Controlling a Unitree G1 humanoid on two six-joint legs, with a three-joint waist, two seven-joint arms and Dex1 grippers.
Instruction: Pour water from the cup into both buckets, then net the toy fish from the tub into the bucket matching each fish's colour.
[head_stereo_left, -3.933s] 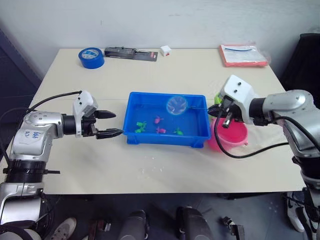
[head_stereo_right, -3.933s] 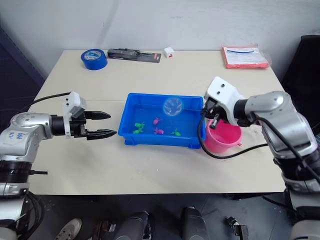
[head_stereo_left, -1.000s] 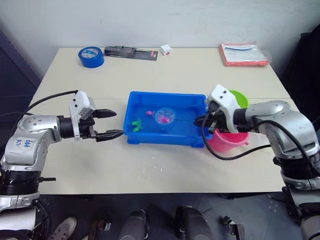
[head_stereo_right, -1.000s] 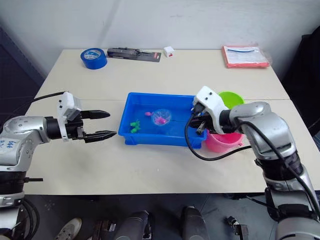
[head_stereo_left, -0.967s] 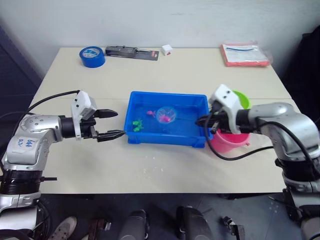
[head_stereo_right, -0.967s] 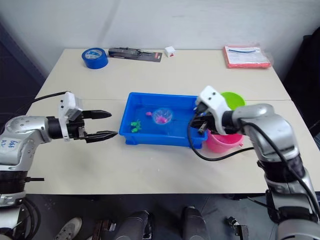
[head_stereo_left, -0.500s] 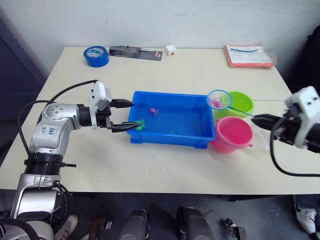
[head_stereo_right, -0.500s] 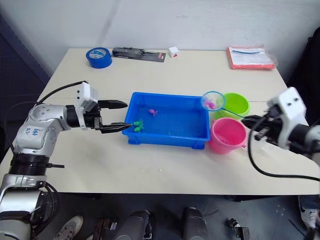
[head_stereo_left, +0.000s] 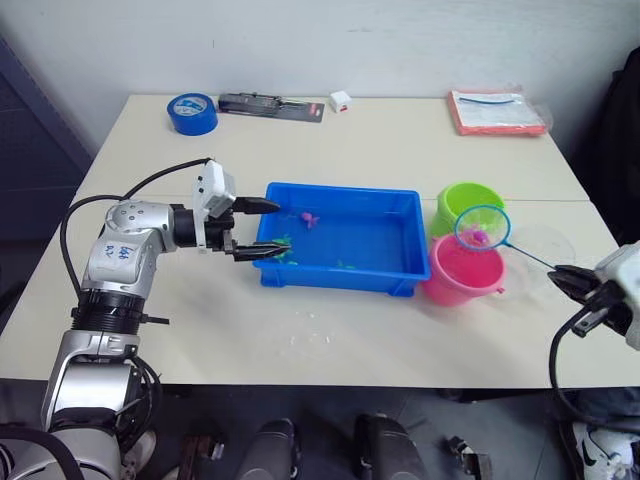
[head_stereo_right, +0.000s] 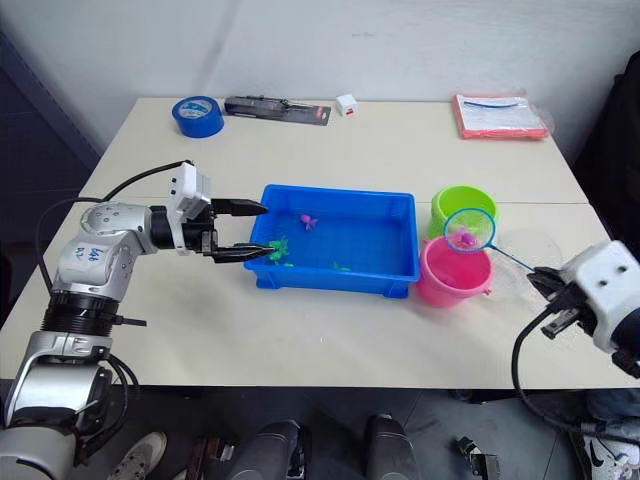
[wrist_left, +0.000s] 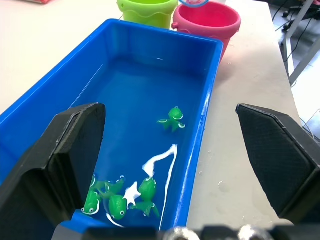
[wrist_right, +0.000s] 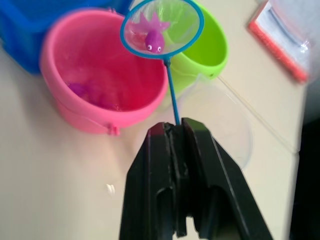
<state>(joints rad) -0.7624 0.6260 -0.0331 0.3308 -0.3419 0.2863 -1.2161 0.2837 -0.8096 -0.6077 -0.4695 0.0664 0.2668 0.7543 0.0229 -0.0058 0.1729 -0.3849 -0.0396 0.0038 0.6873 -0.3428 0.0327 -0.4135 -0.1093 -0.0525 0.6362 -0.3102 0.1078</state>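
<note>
The blue tub (head_stereo_left: 340, 278) sits mid-table holding several green fish (wrist_left: 172, 118) and one pink fish (head_stereo_left: 308, 217). My left gripper (head_stereo_left: 283, 229) is open, its fingers on either side of the tub's left end. To the tub's right stand the lime green bucket (head_stereo_left: 470, 205) and, nearer, the pink bucket (head_stereo_left: 462, 275). My right gripper (head_stereo_left: 562, 279) is shut on the net's thin handle. The net (wrist_right: 162, 27) hovers over the pink bucket's rim with a pink fish (wrist_right: 152, 39) in its mesh. The clear cup (head_stereo_left: 545, 250) stands right of the buckets.
Along the far edge of the table lie a blue tape roll (head_stereo_left: 192, 110), a black packaged tool (head_stereo_left: 272, 103), a small white box (head_stereo_left: 342, 100) and a pink folder (head_stereo_left: 500, 110). Water drops (head_stereo_left: 310, 340) dot the table in front of the tub.
The net lifted a pink fish out of the tub and swung right, from beside the green bucket to over the pink bucket. My right arm drew back to the right.
</note>
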